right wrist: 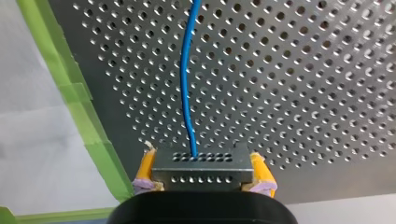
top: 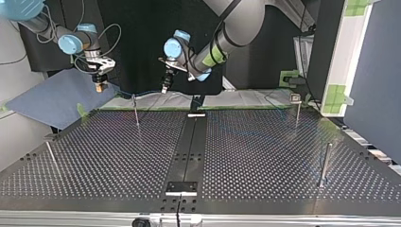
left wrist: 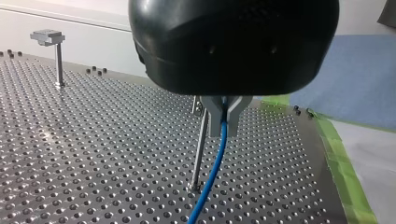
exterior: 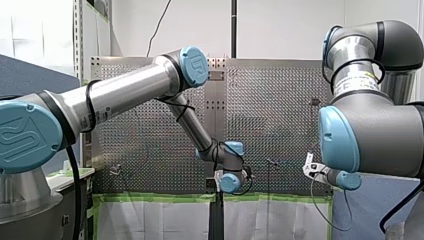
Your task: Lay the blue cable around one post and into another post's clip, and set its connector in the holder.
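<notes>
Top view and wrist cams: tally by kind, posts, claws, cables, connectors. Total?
Posts: 4
Claws: 2, left claw and right claw
Blue cable: 1
Connector: 1
Total: 8

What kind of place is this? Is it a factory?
Probably a robot test lab, not a factory. The left arm and the right arm work over a metal table full of holes, with thin posts standing on it, green tape along its edge, and one blue cable.
</notes>
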`<state>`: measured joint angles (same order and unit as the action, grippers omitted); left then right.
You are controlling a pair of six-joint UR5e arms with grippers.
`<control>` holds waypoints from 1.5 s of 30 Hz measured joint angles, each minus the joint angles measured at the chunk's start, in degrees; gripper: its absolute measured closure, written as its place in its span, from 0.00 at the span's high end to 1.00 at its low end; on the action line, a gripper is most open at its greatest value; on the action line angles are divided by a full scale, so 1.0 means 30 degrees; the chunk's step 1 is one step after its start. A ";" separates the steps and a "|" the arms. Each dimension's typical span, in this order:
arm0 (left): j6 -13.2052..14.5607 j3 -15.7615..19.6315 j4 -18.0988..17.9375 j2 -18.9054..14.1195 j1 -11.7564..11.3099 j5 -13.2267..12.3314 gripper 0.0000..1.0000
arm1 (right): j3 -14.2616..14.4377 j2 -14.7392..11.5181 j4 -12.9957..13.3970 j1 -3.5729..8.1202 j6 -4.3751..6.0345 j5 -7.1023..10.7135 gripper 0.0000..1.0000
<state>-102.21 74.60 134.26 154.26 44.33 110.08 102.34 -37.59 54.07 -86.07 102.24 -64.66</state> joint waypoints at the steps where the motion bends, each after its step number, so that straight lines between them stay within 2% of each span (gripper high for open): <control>1: -0.0001 0.0000 -0.0009 0.0000 0.0000 0.0002 0.00 | -0.0026 0.0033 -0.0047 0.0012 -0.0010 0.0077 0.00; 7: -0.0002 0.0000 -0.0038 -0.0001 -0.0016 0.0026 0.00 | -0.0103 0.0086 -0.0223 0.0256 0.0053 0.0166 0.00; 14: 0.0007 -0.0002 -0.0025 -0.0008 0.0020 0.0026 0.00 | -0.0137 0.0095 -0.0227 0.0686 0.0285 -0.0166 0.00; 20: -0.0001 -0.0001 -0.0142 -0.0005 -0.0069 -0.0034 0.00 | -0.0140 0.0102 -0.0162 0.0805 0.0356 -0.0220 0.00; 28: -0.0002 -0.0044 -0.0367 0.0001 -0.0038 -0.0779 0.00 | -0.0158 0.0091 -0.0098 0.0767 0.0356 -0.0178 0.00; 40: -0.0009 -0.0211 -0.0361 0.0040 -0.0012 -0.0955 0.00 | -0.0456 0.0089 -0.0181 0.0775 0.0436 -0.0155 0.00; 45: 0.0171 -0.0811 0.0251 0.0631 -0.0062 -0.0897 0.00 | -0.0511 0.0094 -0.0045 0.0807 0.0616 -0.0186 0.00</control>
<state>-101.70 72.17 135.02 156.16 44.14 107.39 100.81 -37.30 53.93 -83.65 104.09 -65.22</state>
